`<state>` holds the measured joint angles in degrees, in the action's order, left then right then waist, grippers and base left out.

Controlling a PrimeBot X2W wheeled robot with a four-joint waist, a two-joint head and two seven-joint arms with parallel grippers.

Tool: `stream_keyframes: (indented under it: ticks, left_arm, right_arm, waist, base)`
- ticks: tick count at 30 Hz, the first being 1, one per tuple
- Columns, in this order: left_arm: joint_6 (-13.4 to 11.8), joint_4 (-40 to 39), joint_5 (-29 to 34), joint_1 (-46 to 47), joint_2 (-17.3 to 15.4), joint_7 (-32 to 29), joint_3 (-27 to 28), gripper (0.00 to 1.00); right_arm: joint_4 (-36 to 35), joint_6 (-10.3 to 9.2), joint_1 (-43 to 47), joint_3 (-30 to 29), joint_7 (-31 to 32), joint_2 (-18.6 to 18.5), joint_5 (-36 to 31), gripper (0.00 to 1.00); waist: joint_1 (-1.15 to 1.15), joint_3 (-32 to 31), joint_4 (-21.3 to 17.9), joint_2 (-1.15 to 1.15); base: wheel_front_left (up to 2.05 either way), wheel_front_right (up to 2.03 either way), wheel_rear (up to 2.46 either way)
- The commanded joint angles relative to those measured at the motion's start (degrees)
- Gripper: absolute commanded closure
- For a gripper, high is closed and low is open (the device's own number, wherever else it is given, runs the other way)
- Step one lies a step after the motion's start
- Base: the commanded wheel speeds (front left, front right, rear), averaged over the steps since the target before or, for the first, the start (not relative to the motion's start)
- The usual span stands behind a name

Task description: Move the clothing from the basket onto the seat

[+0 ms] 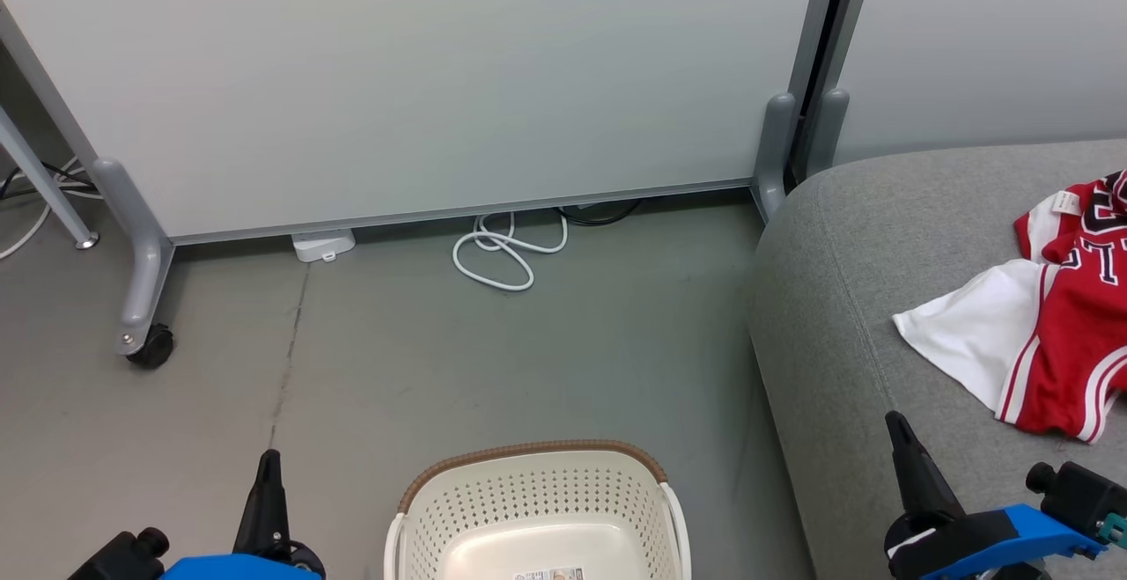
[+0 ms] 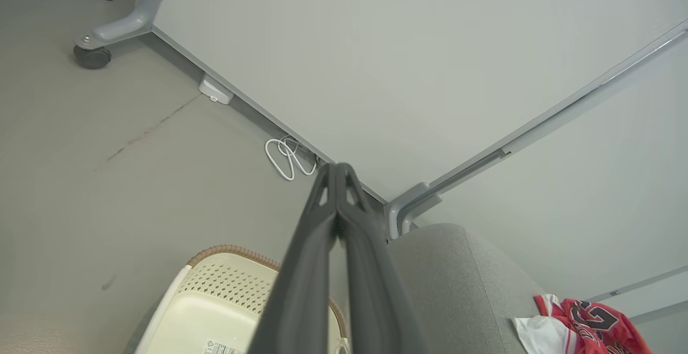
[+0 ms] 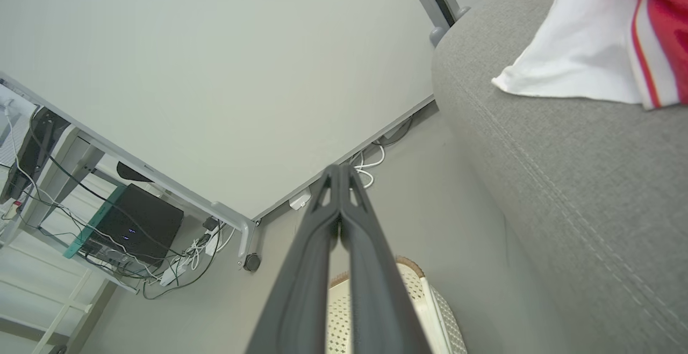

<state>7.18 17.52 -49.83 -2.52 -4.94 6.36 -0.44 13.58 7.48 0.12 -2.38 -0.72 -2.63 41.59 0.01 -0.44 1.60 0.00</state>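
The red clothing (image 1: 1070, 334) with white panel and black lettering lies spread on the grey seat (image 1: 845, 245) at the right. The clothing (image 2: 586, 324) and seat (image 2: 457, 284) show again at the left wrist view's lower right, and the clothing (image 3: 602, 48) lies on the seat (image 3: 580, 182) in the right wrist view. The cream basket (image 1: 537, 514) stands on the floor at bottom centre, its visible bottom bare. My left gripper (image 1: 268, 461) is shut and empty left of the basket (image 2: 215, 300). My right gripper (image 1: 896, 426) is shut and empty over the seat's front, right of the basket (image 3: 424, 311).
A pale partition wall (image 1: 423, 78) on castor feet (image 1: 150, 347) closes off the back. A white cable coil (image 1: 506, 250) and a small white box (image 1: 323, 244) lie at its base. A desk with a black computer and cables (image 3: 129, 225) stands beyond the partition.
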Motion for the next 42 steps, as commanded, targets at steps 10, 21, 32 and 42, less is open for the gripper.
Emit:
stream_keyframes:
  ticks: [10,21,32,42]
  left_arm:
    - [0.2,-1.4,-7.4,3.0,0.3,-2.2,1.5,1.0]
    - [0.2,-1.8,-13.8,4.1,0.6,-4.2,2.6,1.0]
    - [0.3,-2.2,-19.5,5.2,0.8,-6.0,3.5,1.0]
    - [0.3,-2.5,-24.3,6.0,1.1,-7.4,4.3,1.0]
  right_arm:
    - [-0.5,0.01,-2.6,-0.9,1.2,-0.2,8.7,1.0]
    - [-0.3,0.02,-3.4,-1.5,2.3,-0.2,16.4,1.0]
    - [-0.2,0.02,-4.1,-2.1,3.3,-0.3,23.3,1.0]
    - [-0.1,0.02,-4.7,-2.5,4.2,-0.3,29.0,1.0]
  waist:
    - [-0.01,0.1,-0.2,0.0]
    - [-0.01,0.1,-0.4,0.0]
    - [-0.01,0.2,-0.6,0.0]
    - [-0.01,0.3,-0.7,0.0]
  base:
    - [0.0,0.0,0.0]
    - [0.0,0.0,0.0]
    - [0.0,0.0,0.0]
    - [0.0,0.0,0.0]
